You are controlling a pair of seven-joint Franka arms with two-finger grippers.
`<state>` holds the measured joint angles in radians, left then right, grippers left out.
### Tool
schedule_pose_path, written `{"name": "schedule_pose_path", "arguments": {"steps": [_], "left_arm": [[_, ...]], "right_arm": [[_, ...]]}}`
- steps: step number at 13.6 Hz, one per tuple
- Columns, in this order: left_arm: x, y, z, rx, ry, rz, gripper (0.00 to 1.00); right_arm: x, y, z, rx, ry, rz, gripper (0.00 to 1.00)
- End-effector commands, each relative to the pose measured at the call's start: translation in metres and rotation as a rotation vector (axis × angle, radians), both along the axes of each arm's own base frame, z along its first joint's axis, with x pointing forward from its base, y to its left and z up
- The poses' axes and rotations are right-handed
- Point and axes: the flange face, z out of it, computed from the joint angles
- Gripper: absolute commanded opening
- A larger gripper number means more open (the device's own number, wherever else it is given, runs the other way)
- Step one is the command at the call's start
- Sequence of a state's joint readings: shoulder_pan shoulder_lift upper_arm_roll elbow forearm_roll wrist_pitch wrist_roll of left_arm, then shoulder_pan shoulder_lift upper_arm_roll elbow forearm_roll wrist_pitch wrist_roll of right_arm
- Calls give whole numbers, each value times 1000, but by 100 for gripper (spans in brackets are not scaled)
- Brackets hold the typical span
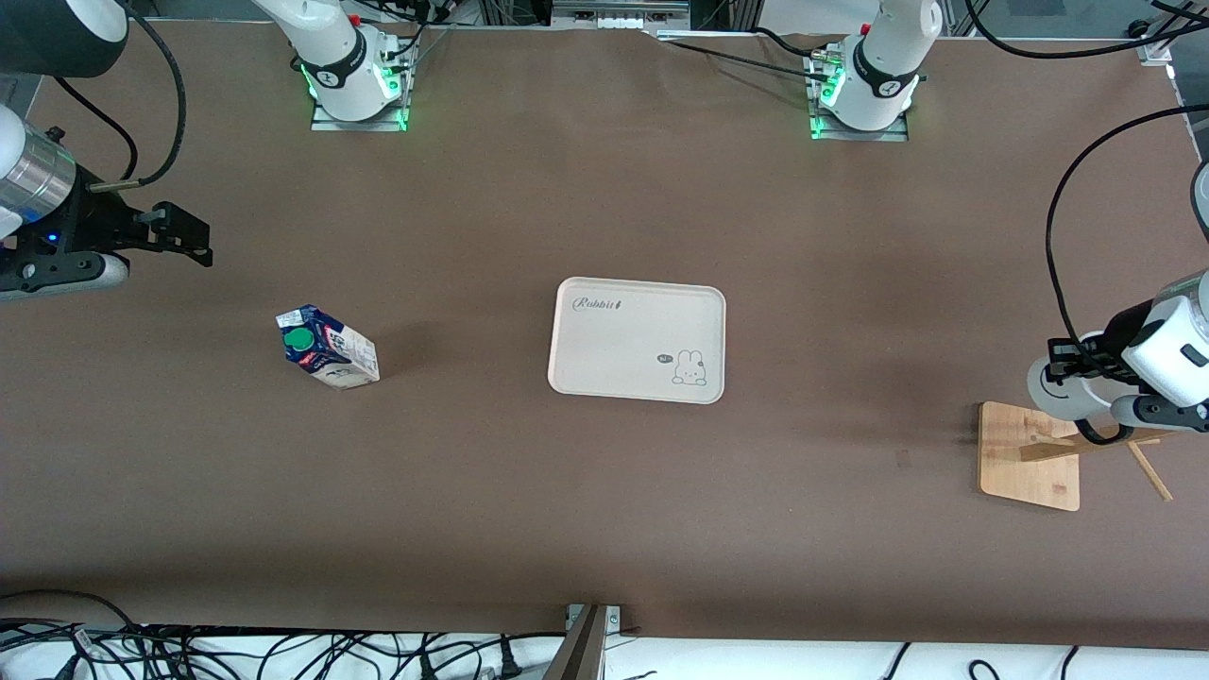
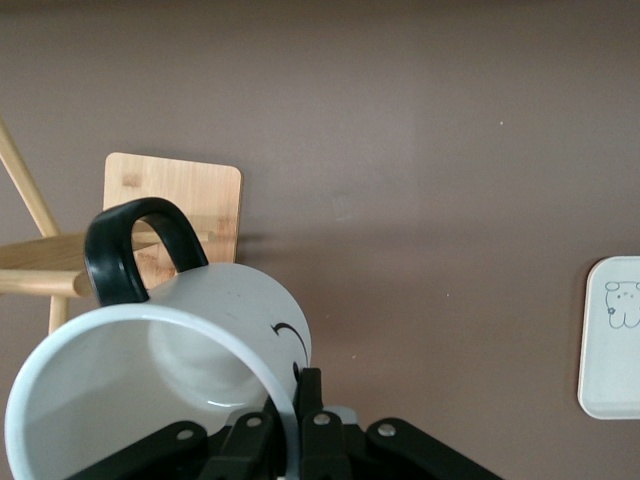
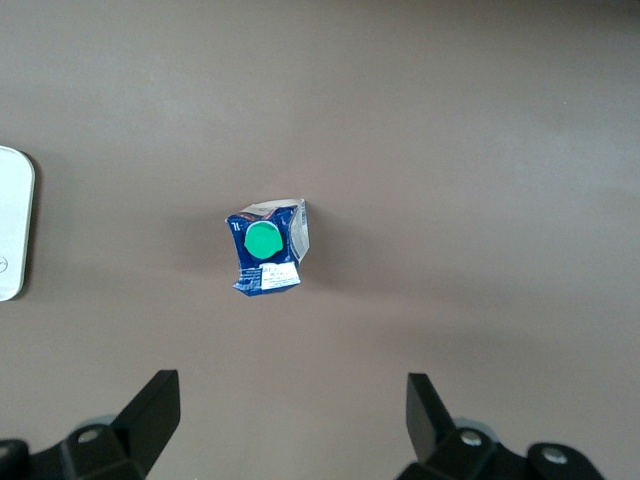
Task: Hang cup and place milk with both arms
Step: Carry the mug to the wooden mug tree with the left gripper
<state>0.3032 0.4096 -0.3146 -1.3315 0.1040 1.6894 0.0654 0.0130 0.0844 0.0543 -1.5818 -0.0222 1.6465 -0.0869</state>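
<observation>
The cup [image 2: 215, 325], a white mug with a black loop handle [image 2: 130, 250], hangs tilted in the air, and my left gripper [image 2: 297, 415] is shut on its rim. In the front view the cup [image 1: 1060, 385] and left gripper [image 1: 1067, 363] are over the wooden rack [image 1: 1030, 453] at the left arm's end of the table, the handle close to a wooden peg [image 1: 1086, 446]. The milk [image 1: 327, 348], a blue-topped carton with a green cap, stands toward the right arm's end. My right gripper [image 3: 292, 400] is open and empty above the table near the milk [image 3: 268, 248].
A cream tray [image 1: 638, 340] with a rabbit print lies in the middle of the table between milk and rack. The rack's flat bamboo base [image 2: 180, 200] and slanting pegs [image 2: 30, 270] sit under the cup. Cables run along the table's near edge.
</observation>
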Motion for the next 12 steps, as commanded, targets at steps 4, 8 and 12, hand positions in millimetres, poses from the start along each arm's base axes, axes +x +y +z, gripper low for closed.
{"name": "schedule_pose_path", "arguments": {"steps": [4,8,12], "left_arm": [[-12,53,15,-23,-4,-96,0],[-14,76,9,-31,1,-118,57],[-13,69,8,-53,1,-110,100]], "right_arm": [[-4,-1,4,-7,-11,-6,100],[-4,-1,4,-7,-11,-6,100],[-4,-1,4,-6,-11,-6,100]]}}
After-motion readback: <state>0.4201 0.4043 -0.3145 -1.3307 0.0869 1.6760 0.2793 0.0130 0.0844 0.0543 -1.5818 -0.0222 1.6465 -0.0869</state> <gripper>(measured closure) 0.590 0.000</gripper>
